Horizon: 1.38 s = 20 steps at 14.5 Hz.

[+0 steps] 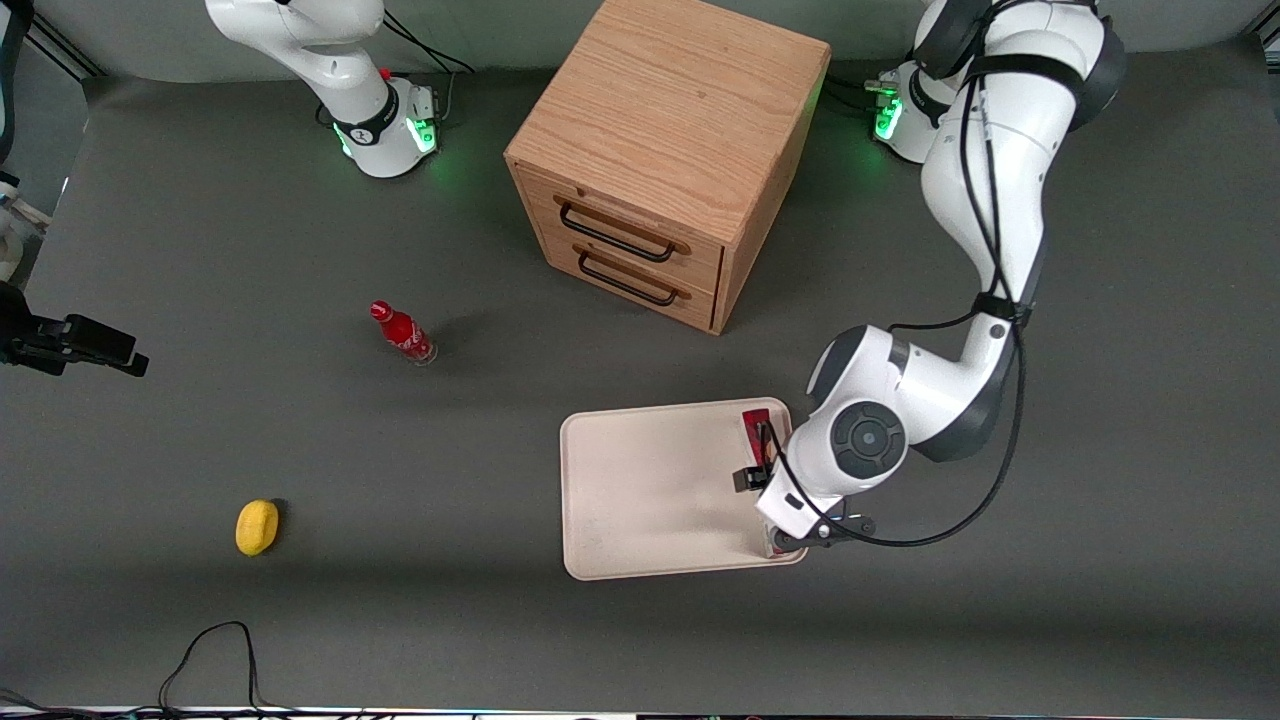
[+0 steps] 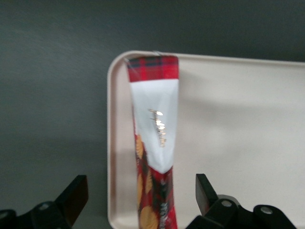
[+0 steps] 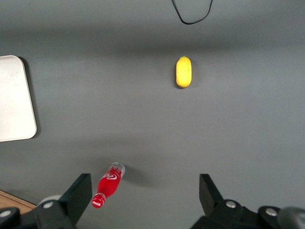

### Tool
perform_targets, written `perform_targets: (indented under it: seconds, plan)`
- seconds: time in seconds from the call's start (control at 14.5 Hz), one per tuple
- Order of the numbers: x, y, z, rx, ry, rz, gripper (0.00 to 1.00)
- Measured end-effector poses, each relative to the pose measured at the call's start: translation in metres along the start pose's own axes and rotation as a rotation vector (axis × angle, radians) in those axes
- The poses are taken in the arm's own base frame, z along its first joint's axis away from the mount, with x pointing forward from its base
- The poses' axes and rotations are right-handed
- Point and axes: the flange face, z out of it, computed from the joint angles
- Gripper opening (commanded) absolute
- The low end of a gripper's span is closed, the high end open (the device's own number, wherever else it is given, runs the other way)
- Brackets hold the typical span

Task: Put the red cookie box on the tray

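Dark grey matting covered the whole table [image 1: 1100, 560], and the left arm reached down over the tray's working-arm end. Its gripper [image 2: 138, 200] hung just above the box [image 2: 155, 143], the two black fingers [image 2: 74, 195] spread wide, one on each side of the carton with clear gaps between; neither touched it. The box lay inside the tray [image 2: 248, 124], close along the short rim at that end, its tartan end near one rounded corner. From the front, only a red sliver of the box [image 1: 755, 425] showed beside the wrist, the rest being hidden under the gripper [image 1: 765, 480]. The tray [image 1: 640, 490] was cream-white, with a low rim, its remaining floor bare.

Farther from the front camera than the tray stood a wooden cabinet [image 1: 665, 150] with two drawers, each with a dark handle. Toward the parked arm's end of the table, a small red bottle [image 1: 402, 333] stood by itself on the mat. A yellow object [image 1: 257, 527] rested nearer the front camera than the bottle, well apart from it. A black cable [image 1: 215, 645] looped near the table's front edge.
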Motion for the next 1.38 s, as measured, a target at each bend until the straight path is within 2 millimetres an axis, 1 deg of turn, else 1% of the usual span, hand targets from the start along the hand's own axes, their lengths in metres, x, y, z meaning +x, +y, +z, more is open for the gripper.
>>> perform_targets:
  seconds: [0.14, 0.28, 0.41, 0.55, 0.69, 0.83, 0.9, 0.97, 1.04, 1.18, 1.24, 1.38]
  plan:
    - [0.004, -0.026, -0.039, 0.000, 0.027, -0.001, 1.00]
    - [0.003, -0.063, -0.075, -0.011, 0.033, 0.005, 1.00]
    - [-0.004, -0.103, -0.107, -0.023, 0.034, 0.017, 1.00]
    - [-0.016, -0.146, -0.137, -0.005, 0.040, 0.050, 1.00]
    - [-0.034, -0.192, -0.160, 0.034, 0.008, 0.087, 1.00]
    - [-0.046, -0.245, -0.186, 0.074, -0.031, 0.079, 1.00]
    - [-0.053, -0.266, -0.201, 0.084, -0.045, 0.091, 1.00]
    - [-0.060, -0.282, -0.215, 0.091, -0.054, 0.095, 1.00]
    - [-0.068, -0.293, -0.227, 0.094, -0.062, 0.088, 1.00]
    - [-0.080, -0.313, -0.242, 0.106, -0.058, 0.064, 1.00]
    - [-0.086, -0.319, -0.249, 0.113, -0.055, 0.051, 1.00]
    - [-0.102, -0.321, -0.263, 0.120, -0.075, -0.007, 1.00]
